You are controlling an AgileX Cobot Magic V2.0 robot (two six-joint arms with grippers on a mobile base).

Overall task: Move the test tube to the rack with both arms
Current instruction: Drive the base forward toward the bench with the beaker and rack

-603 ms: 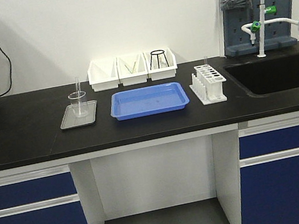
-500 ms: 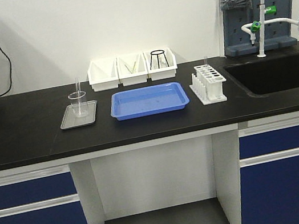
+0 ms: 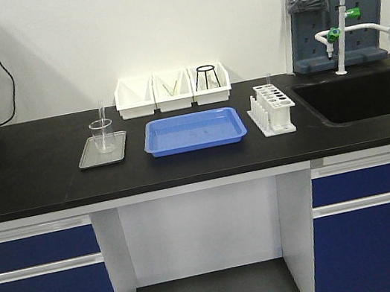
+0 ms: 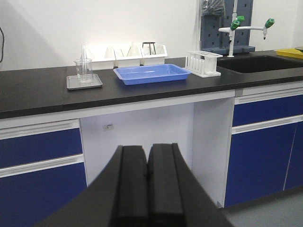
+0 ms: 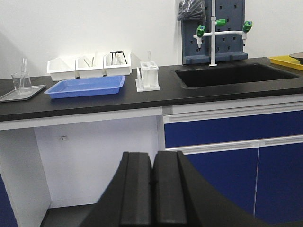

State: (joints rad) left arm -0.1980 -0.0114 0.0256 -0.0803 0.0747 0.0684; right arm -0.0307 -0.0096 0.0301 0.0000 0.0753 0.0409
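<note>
Nearest to each wrist camera is its own tool. The left gripper (image 4: 147,189) and the right gripper (image 5: 152,194) both have their black fingers pressed flat together with nothing between them. Both sit low and well short of the counter (image 3: 26,172), about level with the cupboard fronts. In the front view neither arm appears at all.

Against the pictures from half a second back, nothing on the bench has shifted — every item sits where it did. So the transfer looks not yet begun, and the first reach is probably yet to be made.

On the counter, at the left, a grey tray (image 3: 90,161) carries a clear beaker (image 3: 102,136). The test tube (image 3: 102,111) stands inside it, leaning against the rim with its top poking above the glass. It is thin, clear and faint against the white wall — whether it holds any liquid I cannot tell.

To its right lies a blue tray (image 3: 194,132). Right of that, near the sink (image 3: 367,94), stands the white rack (image 3: 273,108), with most of its holes open. A second tube (image 3: 268,80) seems to stand upright at the rack's far side. Farthest back, against the wall, are three white bins (image 3: 171,89).
</note>
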